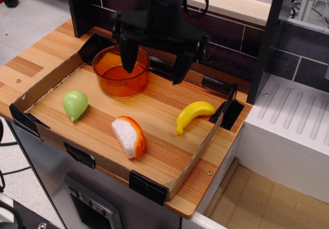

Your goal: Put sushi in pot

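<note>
The sushi point(129, 136), a white block with an orange topping, lies on its side near the front of the cardboard-walled tray. The pot point(120, 71), translucent orange and round, stands at the tray's back left and looks empty. My black gripper point(155, 66) hangs open above the back of the tray, one finger point(128, 57) over the pot and the other to the right of the pot. It holds nothing. The sushi is well in front of it.
A green pear-shaped toy point(75, 104) lies at the tray's left, a yellow banana point(194, 113) at its right. Low cardboard walls point(198, 155) ring the wooden board. A dark brick wall stands behind; a white unit point(293, 131) sits to the right.
</note>
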`<state>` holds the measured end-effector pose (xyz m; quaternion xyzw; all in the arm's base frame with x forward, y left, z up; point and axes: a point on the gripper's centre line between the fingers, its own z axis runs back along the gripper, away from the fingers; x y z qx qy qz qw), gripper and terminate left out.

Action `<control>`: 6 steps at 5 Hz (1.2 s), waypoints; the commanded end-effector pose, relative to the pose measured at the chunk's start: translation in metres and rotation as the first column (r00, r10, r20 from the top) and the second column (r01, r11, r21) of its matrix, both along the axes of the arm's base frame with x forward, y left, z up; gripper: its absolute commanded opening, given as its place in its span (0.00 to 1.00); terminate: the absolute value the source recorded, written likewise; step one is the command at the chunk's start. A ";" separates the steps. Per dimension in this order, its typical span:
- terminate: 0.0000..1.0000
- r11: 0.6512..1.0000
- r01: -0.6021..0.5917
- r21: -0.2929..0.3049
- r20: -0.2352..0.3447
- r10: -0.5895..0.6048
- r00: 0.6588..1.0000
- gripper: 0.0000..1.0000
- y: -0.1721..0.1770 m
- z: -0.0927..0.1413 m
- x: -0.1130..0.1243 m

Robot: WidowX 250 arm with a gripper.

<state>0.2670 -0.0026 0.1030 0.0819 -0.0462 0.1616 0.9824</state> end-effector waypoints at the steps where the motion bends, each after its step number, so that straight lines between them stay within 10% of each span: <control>1: 0.00 0.943 -0.314 -0.111 0.028 0.319 0.947 1.00 0.019 -0.011 -0.021; 6: 0.00 0.902 -0.399 -0.166 0.090 0.417 0.904 1.00 0.025 -0.091 -0.031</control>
